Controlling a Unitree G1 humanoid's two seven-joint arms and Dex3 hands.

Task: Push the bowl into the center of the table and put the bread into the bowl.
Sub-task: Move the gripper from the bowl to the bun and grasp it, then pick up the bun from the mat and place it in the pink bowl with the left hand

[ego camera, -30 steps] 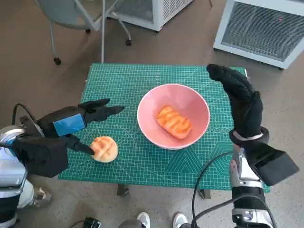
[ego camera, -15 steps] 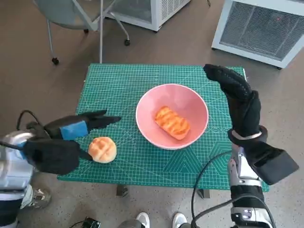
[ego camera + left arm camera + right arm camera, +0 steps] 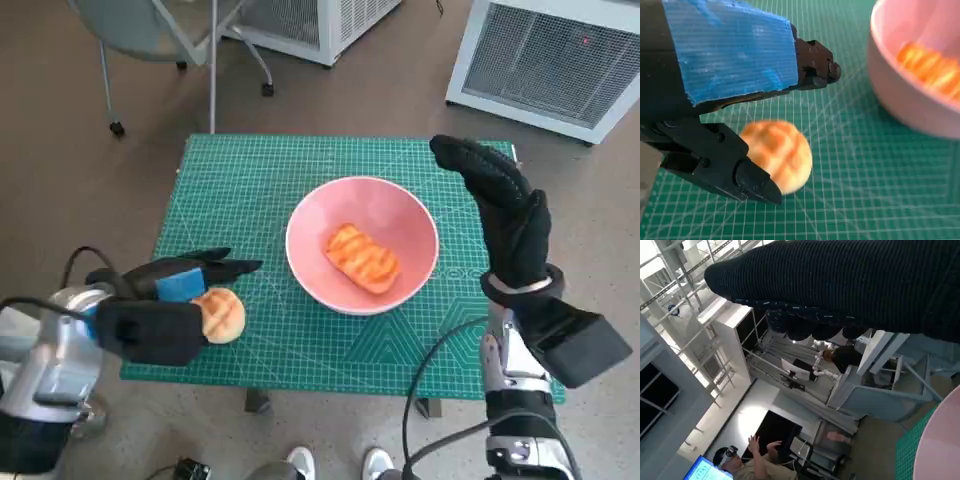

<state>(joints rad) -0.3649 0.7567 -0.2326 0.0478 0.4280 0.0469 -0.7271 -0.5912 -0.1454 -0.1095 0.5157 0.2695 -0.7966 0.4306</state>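
A pink bowl [image 3: 400,215] stands right of the middle of the green table [image 3: 260,180], with an orange grilled bread [image 3: 362,257] lying in it. A round bun [image 3: 222,312] rests near the table's front left edge. My left hand [image 3: 170,300] lies low around the bun. In the left wrist view the bun [image 3: 777,152] sits between the thumb and the spread fingers [image 3: 815,65], which stand off it, and the bowl [image 3: 910,105] is just beyond. My gloved right hand [image 3: 505,215] is raised beside the bowl's right side, fingers stretched out, holding nothing.
A chair [image 3: 160,25] and white appliances [image 3: 560,50] stand on the floor behind the table. Shoes [image 3: 340,462] show below the front edge. In the right wrist view a person [image 3: 740,460] sits at a screen.
My left hand has moved down and now lies partly over the bun. The bowl, both breads and my right hand have stayed put.
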